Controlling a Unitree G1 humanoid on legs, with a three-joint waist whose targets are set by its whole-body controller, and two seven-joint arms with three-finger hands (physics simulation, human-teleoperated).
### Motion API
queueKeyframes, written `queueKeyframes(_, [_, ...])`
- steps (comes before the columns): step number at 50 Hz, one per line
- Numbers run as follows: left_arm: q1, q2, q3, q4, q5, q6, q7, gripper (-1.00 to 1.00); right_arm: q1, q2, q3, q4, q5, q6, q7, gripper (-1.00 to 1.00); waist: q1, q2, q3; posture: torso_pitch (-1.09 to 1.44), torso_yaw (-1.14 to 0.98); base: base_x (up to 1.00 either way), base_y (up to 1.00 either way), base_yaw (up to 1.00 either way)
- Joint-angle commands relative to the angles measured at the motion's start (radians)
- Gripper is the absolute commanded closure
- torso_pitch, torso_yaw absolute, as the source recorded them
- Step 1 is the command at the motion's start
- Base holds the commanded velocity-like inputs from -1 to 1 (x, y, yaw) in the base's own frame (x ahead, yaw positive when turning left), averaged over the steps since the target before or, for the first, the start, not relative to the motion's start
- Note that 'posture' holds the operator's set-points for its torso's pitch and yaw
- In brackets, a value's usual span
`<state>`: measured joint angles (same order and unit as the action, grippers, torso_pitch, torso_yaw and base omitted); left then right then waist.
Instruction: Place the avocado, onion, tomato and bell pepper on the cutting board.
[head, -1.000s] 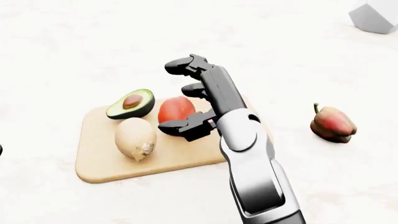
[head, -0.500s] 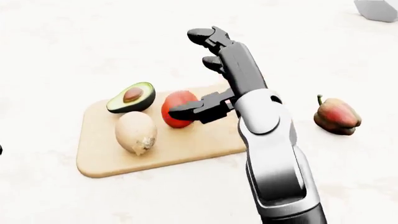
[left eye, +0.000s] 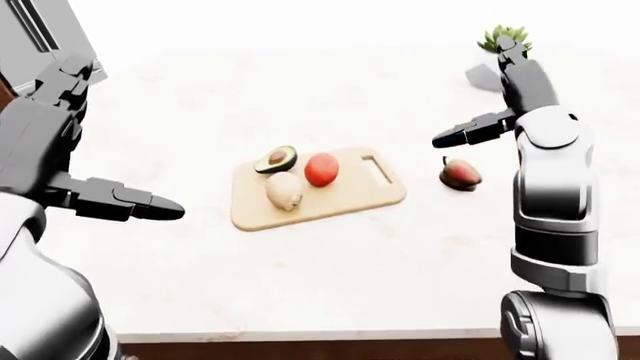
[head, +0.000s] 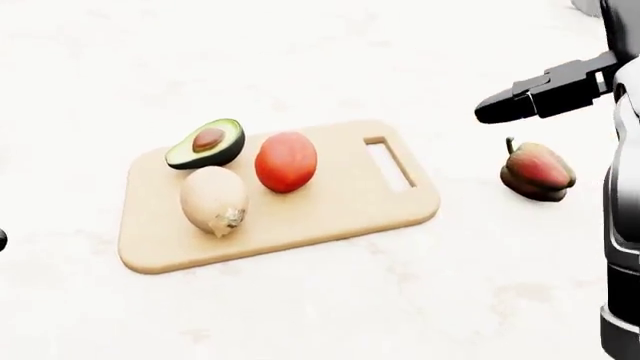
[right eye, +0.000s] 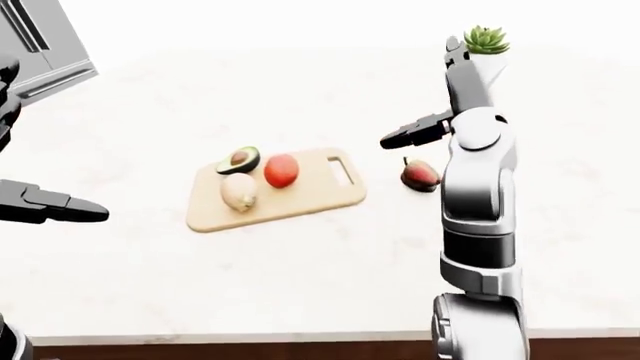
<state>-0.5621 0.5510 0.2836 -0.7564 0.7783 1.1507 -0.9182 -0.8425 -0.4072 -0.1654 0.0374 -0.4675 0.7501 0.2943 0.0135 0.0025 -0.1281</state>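
- right hand (left eye: 500, 90) raised high at the right of the left-eye view, fingers spread open, nothing held; thumb (head: 530, 97) sticks out leftward
- bell pepper (head: 537, 172) lies on the white counter (head: 300, 315), just below that thumb in the head view, not touched by any finger, apart from the board's right edge
- cutting board (head: 330, 217) sits left of and below the right fingers, well clear of them; its handle slot (head: 390, 161) is at the end nearest the pepper
- tomato (head: 286, 162) on the board, mid-board, well left of the right thumb tip
- avocado (head: 206, 143) half, pit side up, on the board's upper left part, just beside the tomato
- onion (head: 214, 199) on the board below the avocado, close beside the tomato; can't tell if they touch
- left hand (left eye: 70, 142) up at the left of the left-eye view, open, empty; one finger (left eye: 135, 204) points right toward the board, well apart from it
- small green plant (right eye: 486, 39) in a pale pot sits right by the right hand's upper fingertips in the right-eye view; contact can't be told
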Motion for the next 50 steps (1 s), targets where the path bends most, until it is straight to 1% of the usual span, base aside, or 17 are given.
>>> queueKeyframes(1, [-0.033,0.014,-0.001,-0.004,0.004,-0.02,0.012,-1.0,-0.062,-0.031,-0.001,0.027,-0.002,-0.066,-0.015,-1.0,0.001,-0.001,-0.017,-0.21,0.0,0.0,0.0,0.0])
queueKeyframes(2, [-0.036,0.014,-0.001,-0.004,0.004,-0.018,0.011,-1.0,-0.069,-0.039,-0.001,0.063,0.001,-0.089,-0.017,-1.0,0.0,0.0,-0.018,-0.21,0.0,0.0,0.0,0.0])
queueKeyframes(3, [-0.036,0.014,-0.004,-0.004,0.005,-0.018,0.009,-1.0,-0.072,-0.07,0.021,0.109,-0.03,-0.129,-0.008,-1.0,-0.001,0.001,-0.018,-0.21,0.0,0.0,0.0,0.0])
queueKeyframes(6, [-0.043,0.022,-0.001,-0.001,0.007,-0.015,0.003,-1.0,-0.112,-0.088,0.013,0.23,-0.051,-0.188,-0.006,-1.0,-0.003,0.002,-0.019,-0.21,0.0,0.0,0.0,0.0])
queueKeyframes(7, [-0.042,0.021,-0.002,-0.002,0.009,-0.014,0.003,-1.0,-0.12,-0.104,0.022,0.263,-0.069,-0.223,-0.001,-1.0,-0.004,0.002,-0.019,-0.21,0.0,0.0,0.0,0.0])
queueKeyframes(8, [-0.041,0.019,-0.002,-0.003,0.009,-0.015,0.003,-1.0,-0.13,-0.099,0.012,0.283,-0.067,-0.225,0.001,-1.0,-0.005,0.002,-0.019,-0.21,0.0,0.0,0.0,0.0])
queueKeyframes(11, [-0.04,0.016,-0.003,0.0,0.009,-0.019,0.005,-1.0,-0.153,-0.111,0.01,0.346,-0.082,-0.252,0.006,-1.0,-0.006,0.001,-0.021,-0.21,0.0,0.0,0.0,0.0])
queueKeyframes(12, [-0.041,0.016,-0.002,0.0,0.01,-0.019,0.005,-1.0,-0.163,-0.123,0.027,0.357,-0.103,-0.261,0.029,-1.0,-0.006,0.001,-0.021,-0.21,0.0,0.0,0.0,0.0])
queueKeyframes(14, [-0.04,0.016,-0.002,-0.001,0.011,-0.019,0.004,-1.0,-0.184,-0.122,0.023,0.406,-0.115,-0.279,0.025,-1.0,-0.005,0.0,-0.021,-0.21,0.0,0.0,0.0,0.0])
queueKeyframes(15, [-0.039,0.016,-0.002,-0.003,0.011,-0.019,0.002,-1.0,-0.189,-0.131,0.033,0.431,-0.133,-0.302,0.03,-1.0,-0.006,0.001,-0.021,-0.21,0.0,0.0,0.0,0.0])
queueKeyframes(17, [-0.039,0.018,-0.001,-0.003,0.013,-0.018,0.0,-1.0,-0.201,-0.126,0.028,0.474,-0.138,-0.323,0.024,-1.0,-0.007,0.001,-0.021,-0.21,0.0,0.0,0.0,0.0])
queueKeyframes(19, [-0.04,0.019,-0.003,-0.004,0.015,-0.016,-0.003,-1.0,-0.204,-0.128,0.038,0.521,-0.154,-0.356,0.031,-1.0,-0.007,0.001,-0.021,-0.21,0.0,0.0,0.0,0.0])
queueKeyframes(23, [-0.04,0.019,-0.001,-0.005,0.018,-0.017,-0.006,-1.0,-0.207,-0.125,0.03,0.535,-0.168,-0.361,0.052,-1.0,-0.006,-0.001,-0.023,-0.21,0.0,0.0,0.0,0.0])
queueKeyframes(32, [-0.029,0.016,0.003,-0.011,0.02,-0.02,-0.007,-1.0,-0.171,-0.115,0.038,0.531,-0.205,-0.37,0.106,-1.0,-0.003,-0.002,-0.021,-0.21,0.0,0.0,0.0,0.0])
queueKeyframes(37, [-0.032,0.021,0.007,-0.011,0.017,-0.017,-0.012,-1.0,-0.188,-0.104,0.046,0.604,-0.222,-0.405,0.088,-1.0,-0.004,-0.001,-0.023,-0.21,0.0,0.0,0.0,0.0])
queueKeyframes(44, [-0.02,0.023,0.016,-0.017,0.012,-0.018,-0.01,-1.0,-0.218,-0.097,0.053,0.761,-0.218,-0.469,0.014,-1.0,-0.005,0.003,-0.026,-0.21,0.0,0.0,0.0,0.0])
queueKeyframes(50, [-0.022,0.026,0.014,-0.017,0.014,-0.014,-0.008,-1.0,-0.213,-0.097,0.061,0.774,-0.219,-0.476,0.017,-1.0,-0.003,0.003,-0.028,-0.21,0.0,0.0,0.0,0.0])
